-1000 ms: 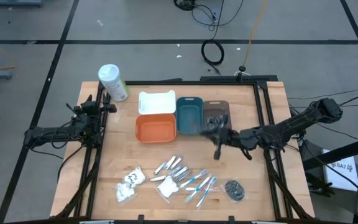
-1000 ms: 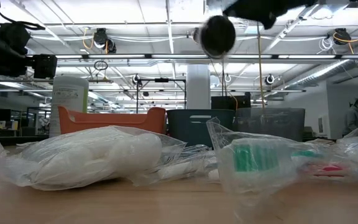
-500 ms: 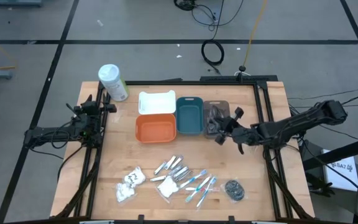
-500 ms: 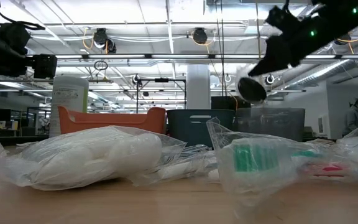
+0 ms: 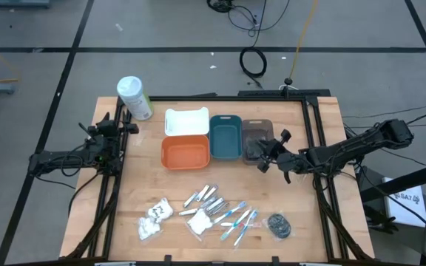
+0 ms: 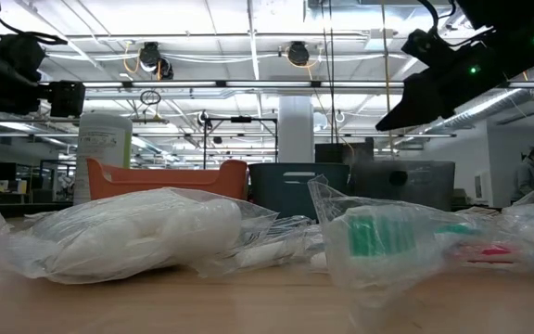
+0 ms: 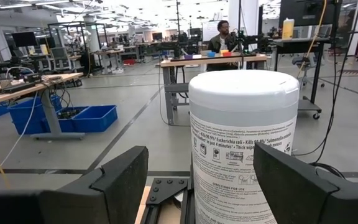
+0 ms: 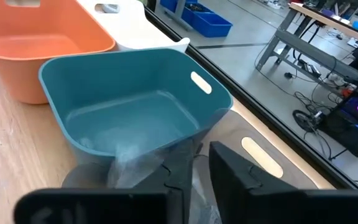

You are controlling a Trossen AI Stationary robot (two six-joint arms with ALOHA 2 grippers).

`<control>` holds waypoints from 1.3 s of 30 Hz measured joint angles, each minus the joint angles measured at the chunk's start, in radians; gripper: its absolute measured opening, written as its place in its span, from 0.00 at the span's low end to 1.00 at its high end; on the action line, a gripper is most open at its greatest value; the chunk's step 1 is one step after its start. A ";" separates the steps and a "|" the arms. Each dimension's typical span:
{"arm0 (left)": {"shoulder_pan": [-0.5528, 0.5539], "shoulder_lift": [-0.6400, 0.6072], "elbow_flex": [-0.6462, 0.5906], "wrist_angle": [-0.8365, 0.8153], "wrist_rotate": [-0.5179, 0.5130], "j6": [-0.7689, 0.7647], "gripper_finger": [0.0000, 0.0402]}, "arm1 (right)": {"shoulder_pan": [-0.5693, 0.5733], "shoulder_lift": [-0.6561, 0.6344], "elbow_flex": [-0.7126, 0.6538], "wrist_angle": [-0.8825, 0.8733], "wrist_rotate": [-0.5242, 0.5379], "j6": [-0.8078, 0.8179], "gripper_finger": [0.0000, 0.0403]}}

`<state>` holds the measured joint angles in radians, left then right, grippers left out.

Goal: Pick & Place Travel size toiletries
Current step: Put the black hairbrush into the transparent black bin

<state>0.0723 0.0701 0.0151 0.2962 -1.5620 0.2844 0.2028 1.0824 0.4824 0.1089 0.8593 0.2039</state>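
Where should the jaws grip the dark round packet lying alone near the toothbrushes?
Across the middle of the dark round packet, coming straight down from above. It lies flat and apart from the toothbrushes, so both sides look free.

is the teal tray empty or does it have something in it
Empty. The right wrist view looks into the teal tray and shows bare floor and walls; the clear wrap at its near rim lies outside it.

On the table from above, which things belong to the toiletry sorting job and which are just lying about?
Part of the job:
- toothbrushes
- silvery tubes
- white packets
- dark round packet
- clear-wrapped packet in the grey tray, under the right gripper

Just lying about:
- white bottle
- left gripper, waiting beside that bottle
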 joint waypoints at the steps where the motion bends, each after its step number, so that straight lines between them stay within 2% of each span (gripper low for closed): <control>1: 0.000 0.000 0.000 0.000 0.000 0.000 0.71 | 0.000 0.000 0.000 0.000 0.000 0.000 0.14; 9: 0.000 0.000 0.000 0.000 0.000 0.000 0.71 | 0.016 -0.002 0.000 0.049 0.000 -0.007 0.23; 11: 0.000 0.000 0.000 0.000 0.000 0.000 0.71 | 0.041 -0.018 0.000 0.119 -0.055 -0.010 0.24; 14: 0.000 0.000 0.000 0.000 0.000 0.000 0.71 | 0.087 -0.061 0.000 0.234 -0.279 -0.033 0.25; 20: 0.000 0.000 0.000 0.000 0.000 0.000 0.71 | 0.181 -0.120 0.000 0.567 -0.946 0.031 0.22; 22: 0.000 0.000 0.000 0.000 0.000 0.000 0.71 | 0.239 -0.112 0.000 0.670 -1.095 0.039 0.22; 23: 0.000 0.000 0.000 0.000 0.000 0.000 0.71 | 0.281 -0.103 0.000 0.713 -1.118 0.013 0.22; 25: 0.000 0.000 0.000 0.000 0.000 0.000 0.71 | 0.376 -0.077 0.000 0.765 -1.071 -0.073 0.23; 29: 0.000 0.000 0.000 0.000 0.000 0.000 0.71 | 0.546 0.011 0.000 0.815 -0.789 -0.190 0.28; 33: 0.000 0.000 0.000 0.000 0.000 0.000 0.71 | 0.673 0.139 0.053 0.823 -0.534 -0.192 0.34; 36: 0.000 0.000 0.000 0.000 0.000 0.000 0.71 | 0.732 0.234 0.151 0.792 -0.442 -0.192 0.40; 39: 0.000 0.000 0.000 0.000 0.000 0.000 0.71 | 0.767 0.301 0.300 0.613 -0.406 -0.188 0.48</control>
<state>0.0724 0.0702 0.0151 0.2959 -1.5620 0.2844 0.9702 1.3835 0.7821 0.7220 0.4529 0.0160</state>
